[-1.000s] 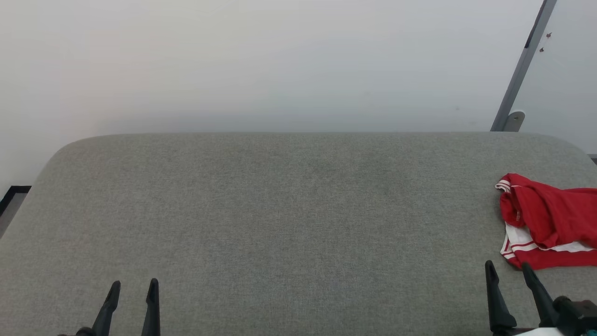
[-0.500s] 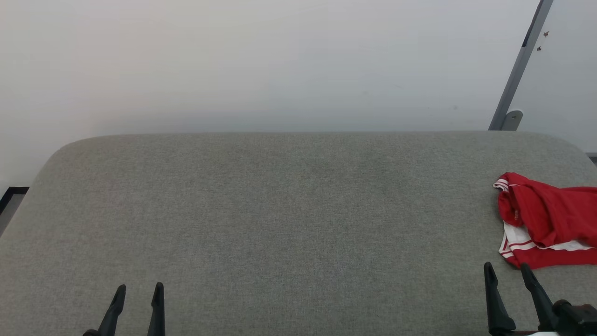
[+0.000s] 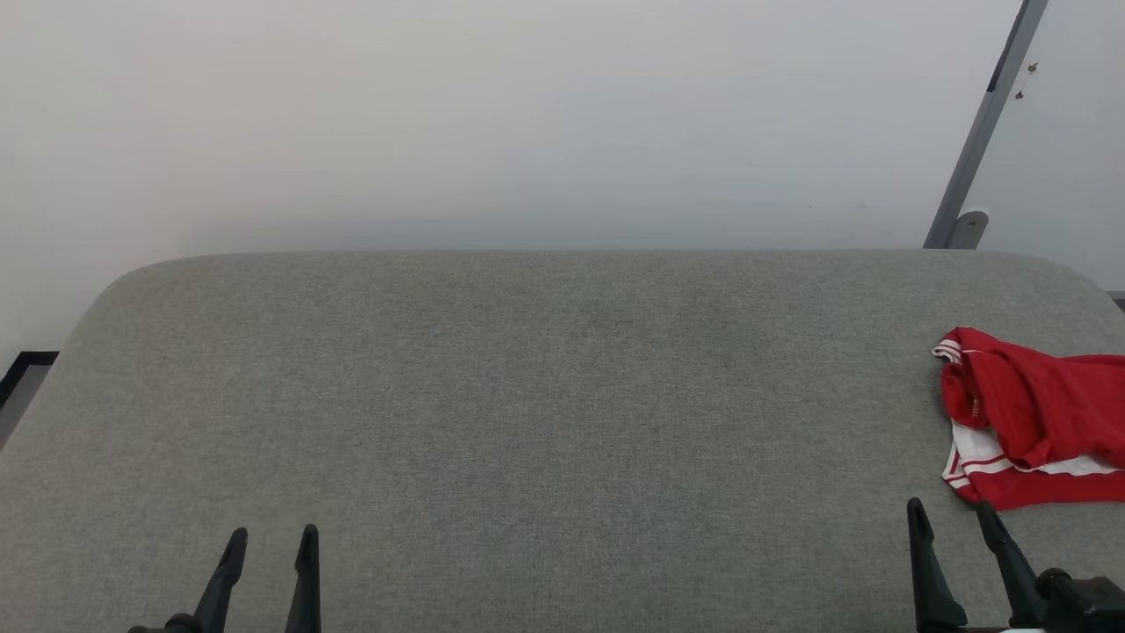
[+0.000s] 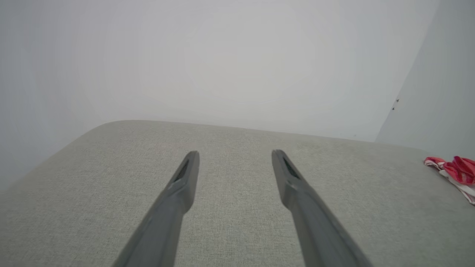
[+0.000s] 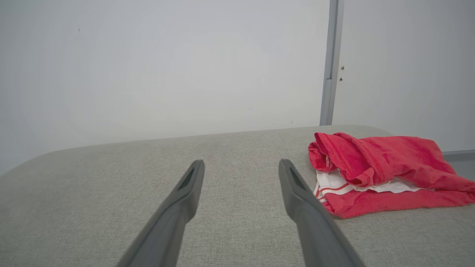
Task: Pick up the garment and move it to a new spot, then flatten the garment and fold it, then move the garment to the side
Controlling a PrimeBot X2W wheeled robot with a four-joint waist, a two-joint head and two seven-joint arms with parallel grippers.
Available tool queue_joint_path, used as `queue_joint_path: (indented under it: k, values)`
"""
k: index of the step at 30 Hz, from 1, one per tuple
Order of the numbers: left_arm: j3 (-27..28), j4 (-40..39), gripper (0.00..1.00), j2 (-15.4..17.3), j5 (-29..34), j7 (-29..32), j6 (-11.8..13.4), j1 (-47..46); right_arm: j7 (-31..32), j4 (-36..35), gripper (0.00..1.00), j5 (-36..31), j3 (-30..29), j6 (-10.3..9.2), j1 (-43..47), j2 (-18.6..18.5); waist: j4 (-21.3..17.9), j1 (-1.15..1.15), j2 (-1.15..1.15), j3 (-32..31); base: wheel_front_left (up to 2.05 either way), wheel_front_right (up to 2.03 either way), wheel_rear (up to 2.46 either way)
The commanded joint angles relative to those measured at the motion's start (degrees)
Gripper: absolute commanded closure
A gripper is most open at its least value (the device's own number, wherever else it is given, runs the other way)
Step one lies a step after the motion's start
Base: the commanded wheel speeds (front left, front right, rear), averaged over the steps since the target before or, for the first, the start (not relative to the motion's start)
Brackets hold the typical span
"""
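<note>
I see the garment bunched at the far right, near my right gripper, not touching; right and left gripper fingers spread, empty.

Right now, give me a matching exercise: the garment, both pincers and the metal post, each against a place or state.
1 garment
2 left pincer
3 right pincer
4 metal post

A open, far from the red cloth
B grey, slanting, upper right
C crumpled, red with white bands
D open, close by the red cloth

Pairs: 1-C, 2-A, 3-D, 4-B
</note>
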Motion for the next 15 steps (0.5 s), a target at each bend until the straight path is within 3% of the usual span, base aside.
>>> queue_joint_path:
  k: [1, 4, 5, 9, 15]
  values:
    - [-0.3, -0.2, 0.00, 0.0, 0.4, -0.3, -0.2, -0.6, -0.2, -0.3, 0.00, -0.3, 0.0, -0.01, 0.2, 0.2, 0.0, 0.00, 0.00, 0.0, 0.00, 0.00, 0.00]
    - [-0.1, -0.5, 0.00, -0.2, 0.6, -0.3, -0.2, -0.8, -0.2, -0.2, 0.00, -0.4, -0.1, -0.01, 0.2, 0.2, -0.1, 0.00, 0.00, 0.0, 0.00, 0.00, 0.00]
    - [-0.2, -0.4, 1.00, -0.2, 0.3, 0.0, 0.0, -0.3, 0.0, 0.0, 1.00, 0.0, 0.0, 0.00, 0.0, 0.0, -0.1, 0.00, 0.00, 0.0, 0.00, 0.00, 0.00]
    - [-0.4, 1.5, 1.00, -0.7, -0.5, 0.3, 0.0, 0.2, 0.4, 1.8, 1.00, 0.8, 0.0, 0.00, 0.4, 0.3, -0.1, 0.00, 0.00, 0.1, 0.00, 0.00, 0.00]
    - [0.0, 2.4, 1.00, -1.1, -8.1, 2.1, 0.1, -1.7, 2.6, 2.3, 1.00, 8.3, -0.4, 0.00, -1.3, 0.5, -0.3, 0.00, 0.00, 0.4, 0.00, 0.00, 0.00]
